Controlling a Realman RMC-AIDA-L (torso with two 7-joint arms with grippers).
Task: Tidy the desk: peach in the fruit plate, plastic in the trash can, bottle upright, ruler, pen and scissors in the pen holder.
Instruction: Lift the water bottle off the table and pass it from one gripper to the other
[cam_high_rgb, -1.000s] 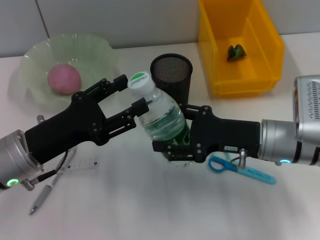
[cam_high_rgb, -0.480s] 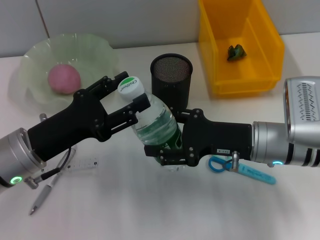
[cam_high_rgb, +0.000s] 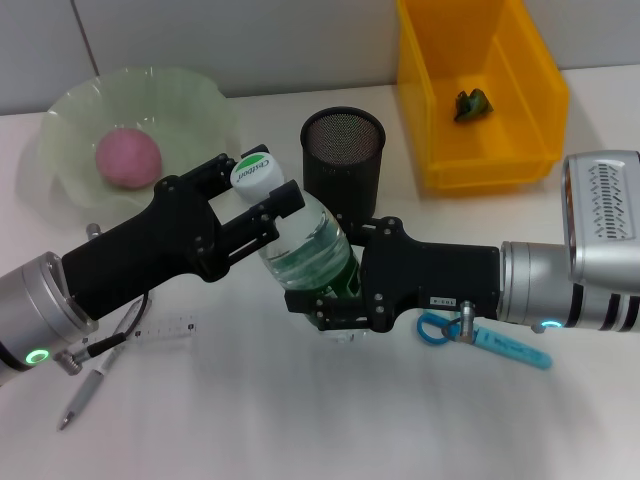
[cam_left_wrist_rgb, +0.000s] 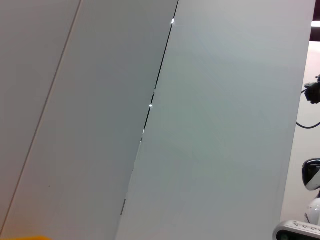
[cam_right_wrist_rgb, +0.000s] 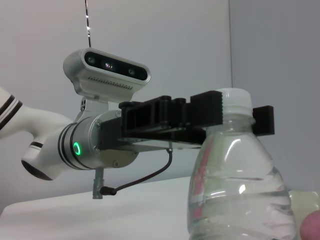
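Closing our left gripper on the bottle's neck is the step we judge to be in hand, and doing it well means letting the two arms share the load: our right gripper is clamped around the lower body of the clear plastic water bottle with the green label and white cap, while our left gripper has its fingers set on either side of the neck just under the cap, and whether they actually press the neck we cannot tell from these views. The bottle hangs tilted above the white desk, cap leaning toward our left and away from us, base low among the right fingers, just in front of the black mesh pen holder. We would pivot the top over the base slowly, keep the lower grip firm until the base sits flat on the desk, and free the neck side first; the holder is close behind, so a knock is a risk. Our left arm reaches in from the left edge, forearm low and slanting up to the cap; our right arm comes in from the right, nearly level, wrist turned so the fingers wrap the bottle from the side. Elsewhere the pink peach lies in the pale green fruit plate, the crumpled plastic in the yellow bin, while the blue-handled scissors, the clear ruler and the silver pen wait on the desk
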